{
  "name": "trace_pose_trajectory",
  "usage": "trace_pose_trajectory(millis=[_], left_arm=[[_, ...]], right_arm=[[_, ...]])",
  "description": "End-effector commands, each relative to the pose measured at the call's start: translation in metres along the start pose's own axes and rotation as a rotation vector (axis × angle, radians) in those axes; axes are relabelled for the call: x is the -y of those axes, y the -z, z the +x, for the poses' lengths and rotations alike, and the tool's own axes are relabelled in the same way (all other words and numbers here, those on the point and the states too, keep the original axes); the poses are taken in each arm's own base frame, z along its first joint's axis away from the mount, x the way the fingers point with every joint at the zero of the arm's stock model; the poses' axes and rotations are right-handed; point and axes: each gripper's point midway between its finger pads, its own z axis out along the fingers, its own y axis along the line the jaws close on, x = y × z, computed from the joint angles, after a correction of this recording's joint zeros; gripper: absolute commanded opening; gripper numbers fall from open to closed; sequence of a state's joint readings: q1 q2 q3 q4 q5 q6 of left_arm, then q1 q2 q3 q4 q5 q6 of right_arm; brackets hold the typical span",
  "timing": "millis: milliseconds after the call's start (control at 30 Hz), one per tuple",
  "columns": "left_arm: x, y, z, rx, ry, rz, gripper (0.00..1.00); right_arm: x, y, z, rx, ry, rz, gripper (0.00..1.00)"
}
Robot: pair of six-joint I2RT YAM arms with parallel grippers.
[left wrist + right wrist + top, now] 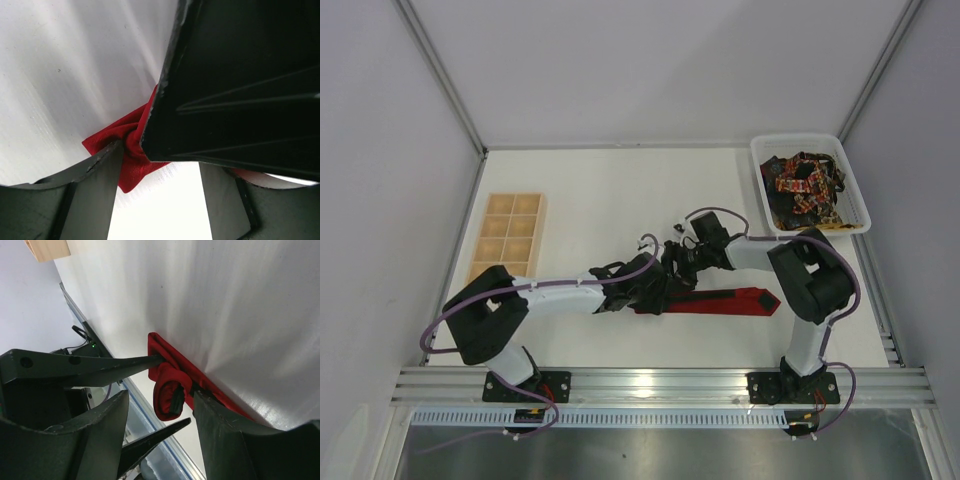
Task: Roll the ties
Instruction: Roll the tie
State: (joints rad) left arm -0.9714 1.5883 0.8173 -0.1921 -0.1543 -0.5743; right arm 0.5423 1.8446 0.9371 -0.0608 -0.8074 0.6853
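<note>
A plain red tie [740,300] lies flat across the near middle of the table, its left end wound into a small roll [167,390]. My left gripper [655,285] has the roll between its open fingers, not yet gripping it. In the left wrist view the red cloth [132,165] bunches against that gripper's [167,172] left finger. My right gripper [160,400] stands open around the same roll, its right finger touching the flat part. More ties [805,185], dark and patterned, are heaped in a bin.
A white plastic bin [760,190] holding the patterned ties stands at the back right. At the left is a wooden grid organiser [510,235], with a corner [47,247] in the right wrist view. The metal rail [660,380] runs along the near edge, close to the roll.
</note>
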Motion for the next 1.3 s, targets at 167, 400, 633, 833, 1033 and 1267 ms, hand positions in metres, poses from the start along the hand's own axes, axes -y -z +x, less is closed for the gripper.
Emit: trace_pose_trajectory(millis=[167,400,633,833,1033,1267], left_arm=[[-0.002,0.000,0.009,-0.015,-0.013,0.002,0.67],[-0.002,0.000,0.010,-0.018,-0.015,0.006,0.67],[-0.002,-0.001,0.011,-0.017,-0.016,0.008,0.68],[-0.001,0.000,0.010,-0.017,-0.019,0.013,0.68],[-0.001,0.000,0.010,-0.017,-0.017,0.014,0.68],[0.013,0.029,-0.013,0.055,-0.001,0.088,0.72]], right_arm=[[0.005,-0.013,0.005,-0.035,-0.004,0.004,0.59],[0.014,-0.021,0.000,-0.033,-0.016,0.022,0.49],[0.014,-0.023,-0.003,-0.034,-0.017,0.011,0.39],[0.015,-0.021,-0.005,-0.036,-0.037,-0.006,0.41],[0.014,-0.020,-0.005,-0.031,-0.041,-0.001,0.07],[0.001,-0.016,-0.007,0.033,-0.012,0.035,0.00]])
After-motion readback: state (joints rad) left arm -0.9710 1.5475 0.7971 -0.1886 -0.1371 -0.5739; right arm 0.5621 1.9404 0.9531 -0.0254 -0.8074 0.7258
